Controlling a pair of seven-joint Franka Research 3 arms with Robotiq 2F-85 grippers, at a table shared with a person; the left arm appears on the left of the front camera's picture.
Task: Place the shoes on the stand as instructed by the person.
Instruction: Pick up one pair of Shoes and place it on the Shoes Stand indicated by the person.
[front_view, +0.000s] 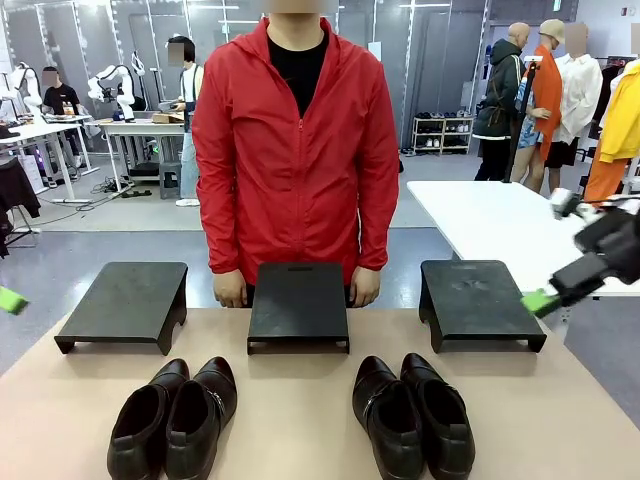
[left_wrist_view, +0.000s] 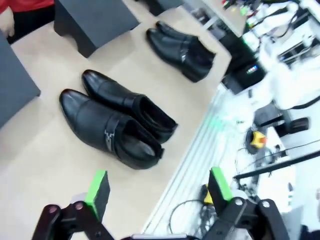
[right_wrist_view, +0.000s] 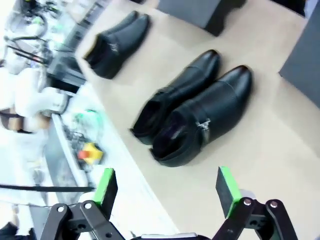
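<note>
Clerk: Shoes (front_view: 195, 415), location and heading?

Checker: Four, black, glossy, in two pairs on the near half of the worktop (front_view: 300, 430). Left pair (front_view: 172, 420): toes away toward the person (front_view: 297, 150), long axis near-to-far, leaning slightly right. Right pair (front_view: 412, 412): same, leaning slightly left. Partners sit side by side, seemingly touching.

Clerk: Surroundings?

Checker: Three black stands in a row beyond the toes: left stand (front_view: 125, 300), middle stand (front_view: 298, 300), right stand (front_view: 478, 295). A strip of bare worktop lies between. The person's hands (front_view: 230, 290) flank the middle stand's far edge.

Clerk: Fingers?

Checker: Left fingers (left_wrist_view: 97, 187) and right fingers (right_wrist_view: 226, 187) both spread wide, holding nothing, one set at each side of the worktop.
</note>
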